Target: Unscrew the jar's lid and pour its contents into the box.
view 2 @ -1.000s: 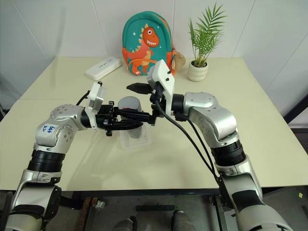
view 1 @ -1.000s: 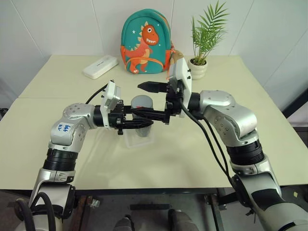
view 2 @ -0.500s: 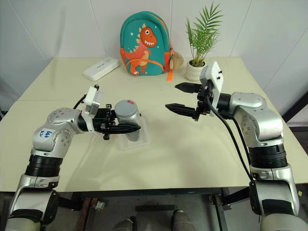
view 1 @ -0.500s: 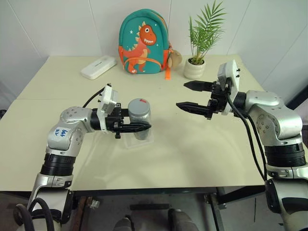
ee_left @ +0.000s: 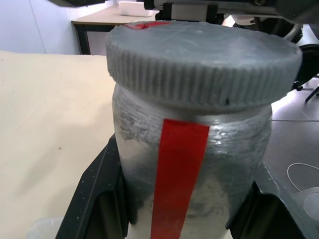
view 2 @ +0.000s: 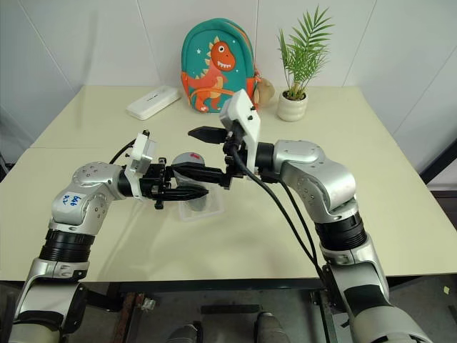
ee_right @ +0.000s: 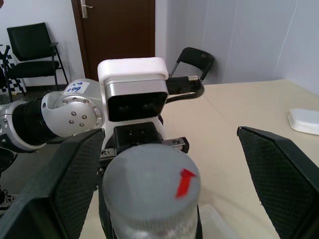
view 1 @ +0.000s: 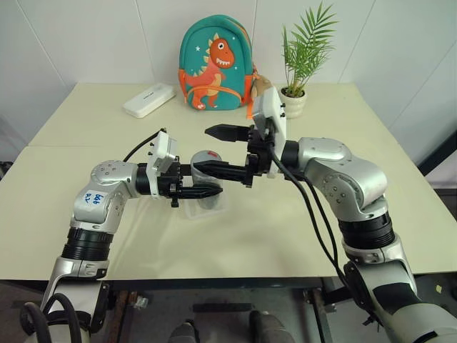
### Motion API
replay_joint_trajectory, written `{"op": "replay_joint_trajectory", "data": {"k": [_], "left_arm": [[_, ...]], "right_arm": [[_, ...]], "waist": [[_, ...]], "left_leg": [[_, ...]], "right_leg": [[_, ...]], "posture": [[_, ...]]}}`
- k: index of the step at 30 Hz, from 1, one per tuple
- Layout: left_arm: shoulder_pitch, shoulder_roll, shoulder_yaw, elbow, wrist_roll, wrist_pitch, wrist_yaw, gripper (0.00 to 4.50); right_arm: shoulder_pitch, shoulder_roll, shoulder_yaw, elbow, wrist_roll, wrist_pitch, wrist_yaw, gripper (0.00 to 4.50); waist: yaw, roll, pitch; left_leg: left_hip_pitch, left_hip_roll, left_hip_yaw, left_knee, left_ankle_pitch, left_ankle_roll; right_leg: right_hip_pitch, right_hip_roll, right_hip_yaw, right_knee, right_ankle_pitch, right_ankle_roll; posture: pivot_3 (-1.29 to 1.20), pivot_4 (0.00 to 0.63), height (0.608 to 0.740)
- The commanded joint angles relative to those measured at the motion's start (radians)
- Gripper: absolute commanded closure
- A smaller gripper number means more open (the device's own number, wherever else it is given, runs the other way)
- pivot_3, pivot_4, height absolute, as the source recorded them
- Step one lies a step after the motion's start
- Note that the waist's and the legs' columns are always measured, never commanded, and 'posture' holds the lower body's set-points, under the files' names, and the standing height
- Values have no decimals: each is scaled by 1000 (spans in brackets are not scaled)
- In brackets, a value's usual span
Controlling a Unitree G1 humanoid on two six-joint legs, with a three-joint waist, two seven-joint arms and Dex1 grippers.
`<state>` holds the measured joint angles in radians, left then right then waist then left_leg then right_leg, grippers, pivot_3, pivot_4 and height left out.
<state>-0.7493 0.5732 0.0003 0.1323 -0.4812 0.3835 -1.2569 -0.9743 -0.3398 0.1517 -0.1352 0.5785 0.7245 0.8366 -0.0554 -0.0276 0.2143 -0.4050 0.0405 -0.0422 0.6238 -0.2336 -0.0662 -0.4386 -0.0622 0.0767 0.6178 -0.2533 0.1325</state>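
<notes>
The jar (ee_left: 189,164), silvery-grey with a red strip down its side, is upright with my left gripper (view 1: 207,187) shut on its body. It hangs just above the box (view 1: 214,209), a clear shallow tray on the table. The lid (ee_right: 149,179), ribbed and grey with a red arrow, sits on the jar. My right gripper (view 1: 203,150) is open, one finger (ee_right: 65,184) on each side of the lid and apart from it. The contents are hidden inside the jar.
A dinosaur backpack (view 1: 214,64), a potted plant (view 1: 296,93) and a white oblong case (view 1: 148,99) stand along the back of the cream table (view 1: 285,229). The two forearms meet over the table's middle.
Half a second ago my right gripper stood well off to the right. It has swung back, open, around the lid. The left gripper and jar have kept still.
</notes>
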Motion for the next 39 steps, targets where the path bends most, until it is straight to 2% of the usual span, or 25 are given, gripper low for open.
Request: {"op": "replay_joint_trajectory", "data": {"k": [1, 8, 15, 26, 39], "left_arm": [[-24, 0, 10, -15, -5, -20, 0, 2573], [-29, -13, 11, -13, -8, -19, 7, 2573], [-31, -21, 8, -17, -11, -17, 13, 2573], [-13, -17, 8, -20, -14, -19, 14, 2573], [6, -16, 21, -34, -17, -15, 21, 2573]], "right_arm": [[-25, 24, 9, -39, -4, 12, -23, 39], [-27, 24, 26, -3, -63, -16, -29, 39], [-30, -39, -49, 52, -69, -36, -16, 39], [9, -122, -57, 15, -6, -23, 69, 39], [35, -143, -84, 20, 9, -2, 77, 39]], "waist": [[0, 0, 0], [-1, 0, 0], [-1, 0, 0], [-1, 0, 0], [0, 0, 0]], "left_leg": [[0, 0, 0, 0, 0, 0], [0, 0, 0, 0, 0, 0], [0, 0, 0, 0, 0, 0], [0, 0, 0, 0, 0, 0], [0, 0, 0, 0, 0, 0]], "right_leg": [[0, 0, 0, 0, 0, 0], [-1, 0, 0, 1, 0, 0], [-1, 0, 0, 1, 0, 0], [-1, 0, 0, 0, 0, 0], [-1, 0, 0, 0, 0, 0]], "posture": [[0, 150, 740], [0, 150, 740], [0, 150, 740], [0, 150, 740], [0, 150, 740]]}}
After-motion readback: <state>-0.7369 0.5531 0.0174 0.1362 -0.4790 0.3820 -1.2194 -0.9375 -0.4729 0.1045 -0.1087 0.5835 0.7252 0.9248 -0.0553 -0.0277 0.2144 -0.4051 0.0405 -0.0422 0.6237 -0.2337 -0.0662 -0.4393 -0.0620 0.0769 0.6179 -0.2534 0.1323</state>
